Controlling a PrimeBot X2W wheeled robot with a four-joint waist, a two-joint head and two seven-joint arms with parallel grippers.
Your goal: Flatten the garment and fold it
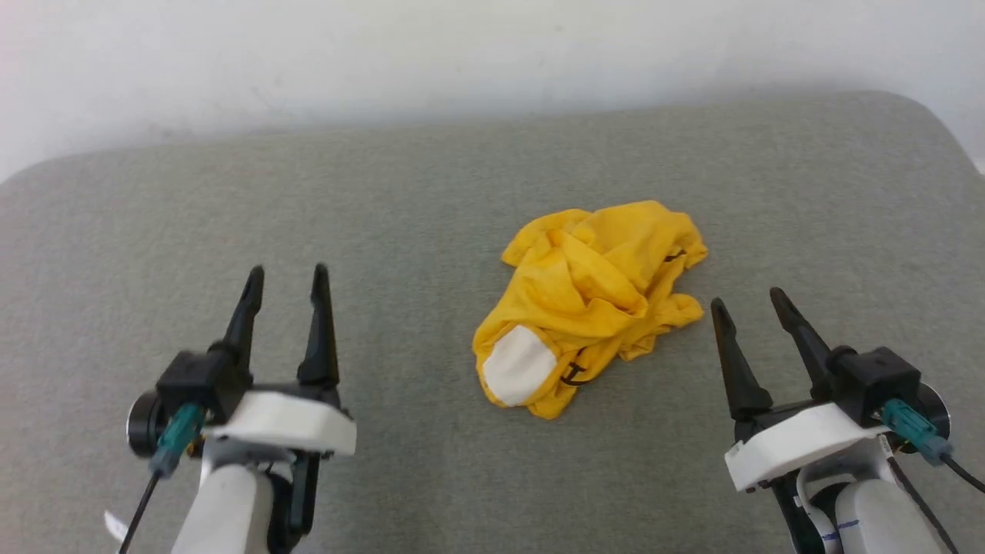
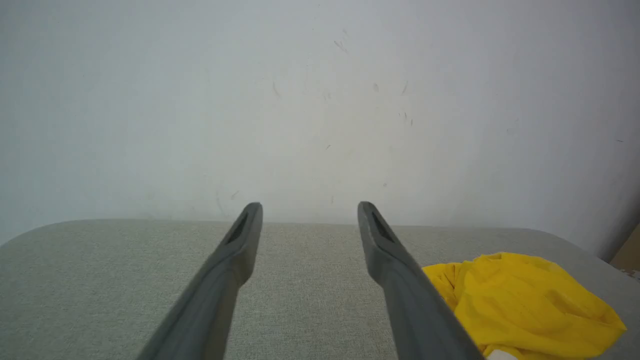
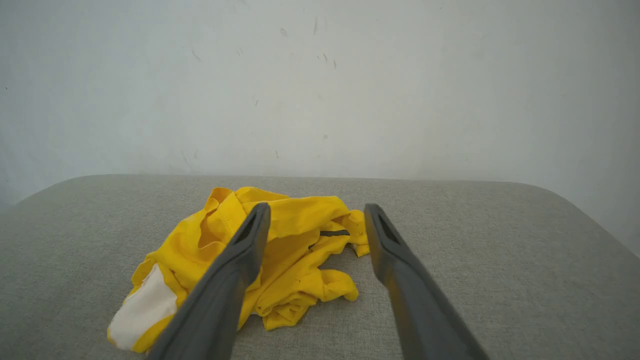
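Both the left gripper [image 1: 288, 269] and right gripper [image 1: 746, 296] gape empty; pinching bunched layers of the crumpled yellow T-shirt [image 1: 592, 300] could drag it wadded.

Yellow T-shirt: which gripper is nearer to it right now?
Right. The right gripper sits open just off the right edge of the crumpled yellow T-shirt, not touching it. The left gripper, also open, is farther away on its left across bare grey fabric surface.

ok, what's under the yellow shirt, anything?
The garment lies crumpled on the grey padded surface, which shows all around it. Nothing pokes out from beneath, but the heap hides the spot under it. Its white patch faces up.
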